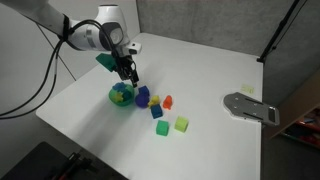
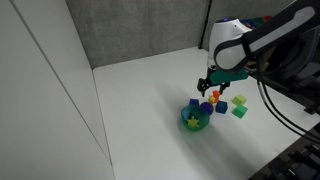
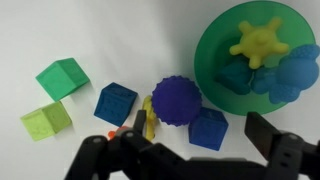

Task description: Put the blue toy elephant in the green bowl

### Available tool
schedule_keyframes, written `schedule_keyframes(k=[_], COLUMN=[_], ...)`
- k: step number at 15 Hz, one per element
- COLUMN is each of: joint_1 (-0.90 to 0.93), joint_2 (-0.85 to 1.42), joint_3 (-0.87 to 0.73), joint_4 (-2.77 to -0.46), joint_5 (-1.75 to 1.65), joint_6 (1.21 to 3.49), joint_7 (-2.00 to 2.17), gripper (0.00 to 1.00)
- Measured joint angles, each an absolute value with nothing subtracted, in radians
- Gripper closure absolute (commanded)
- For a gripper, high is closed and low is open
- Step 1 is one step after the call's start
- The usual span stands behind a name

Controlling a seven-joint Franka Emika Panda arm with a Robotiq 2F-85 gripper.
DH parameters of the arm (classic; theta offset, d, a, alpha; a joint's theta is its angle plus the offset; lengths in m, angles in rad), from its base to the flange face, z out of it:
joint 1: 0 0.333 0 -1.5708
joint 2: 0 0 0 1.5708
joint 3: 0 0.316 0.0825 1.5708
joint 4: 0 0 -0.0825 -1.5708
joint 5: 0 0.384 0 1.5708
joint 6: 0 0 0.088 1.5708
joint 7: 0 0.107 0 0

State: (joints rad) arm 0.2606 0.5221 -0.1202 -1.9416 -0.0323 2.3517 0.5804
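Observation:
The green bowl is at the top right of the wrist view. The light-blue toy elephant lies inside it, next to a yellow spiky toy. My gripper is open and empty, well above a blue cube just outside the bowl. In both exterior views the gripper hovers well above and beside the bowl.
A purple spiky ball, a second blue cube, a green cube, a light green cube and a yellow toy lie beside the bowl. A grey metal plate sits near the table edge.

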Motion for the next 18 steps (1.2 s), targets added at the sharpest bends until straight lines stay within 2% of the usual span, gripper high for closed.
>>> schedule_keyframes(k=[9, 18], joint_1=[0.112, 0.074], joint_2=[0.319, -0.007], joint_3=[-0.079, -0.06], joint_4=[-2.079, -2.309], joint_5=[-0.03, -0.031], joint_6=[2.211, 2.101], joint_7=[0.285, 0.209], gripper=[0.0, 0.0])
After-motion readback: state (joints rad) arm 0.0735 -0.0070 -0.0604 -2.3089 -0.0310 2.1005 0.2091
